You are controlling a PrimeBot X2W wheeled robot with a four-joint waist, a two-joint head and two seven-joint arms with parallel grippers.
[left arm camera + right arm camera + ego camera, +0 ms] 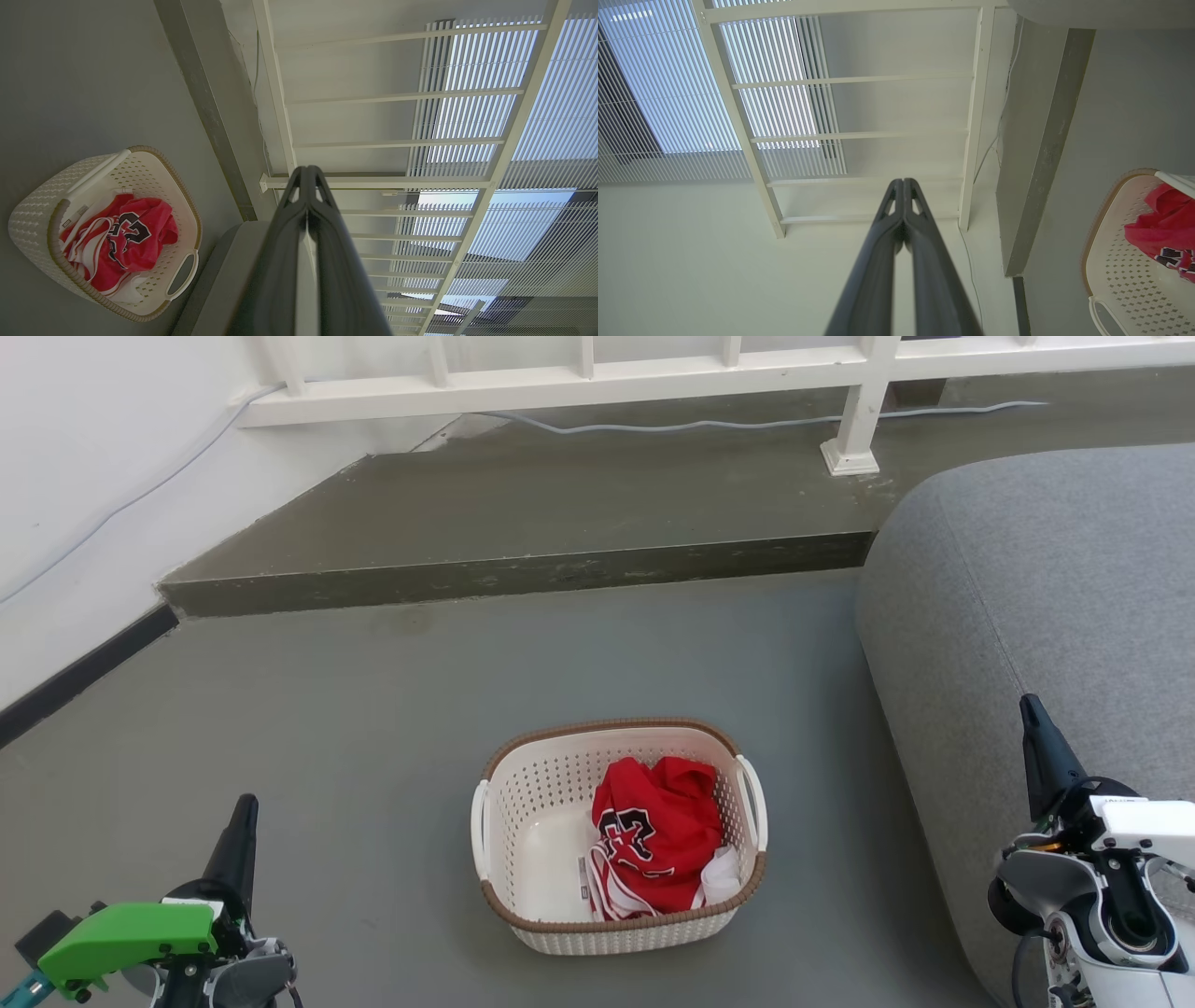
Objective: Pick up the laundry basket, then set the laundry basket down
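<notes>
Laundry basket [546, 784] stands upright on the grey floor [373, 709], centre of the head view, nearer the bottom edge. Brown rim is uppermost, with one white loop handle [480, 831] on each short side. Inside it, a crumpled red garment [653, 831] with black-and-white lettering lies toward the robot's right half; the left half of the basket bottom is bare.

Left claw [245, 807]: lower left of the head view, fingers pressed together to a single point, nothing held. It is well apart from the basket, to its left. In the left wrist view the two fingers meet at the tips [306, 170], with the basket [35, 219] off to the side.

Right claw [1030, 707]: lower right of the head view, fingers likewise closed tip to tip and empty, in front of a grey upholstered seat [1046, 616]. It is well apart from the basket, to its right. The right wrist view confirms the tips touching [903, 182].

Beyond the basket: a raised concrete step [523, 495], a white railing [579, 378] and a grey cable [709, 425] running along the step.
</notes>
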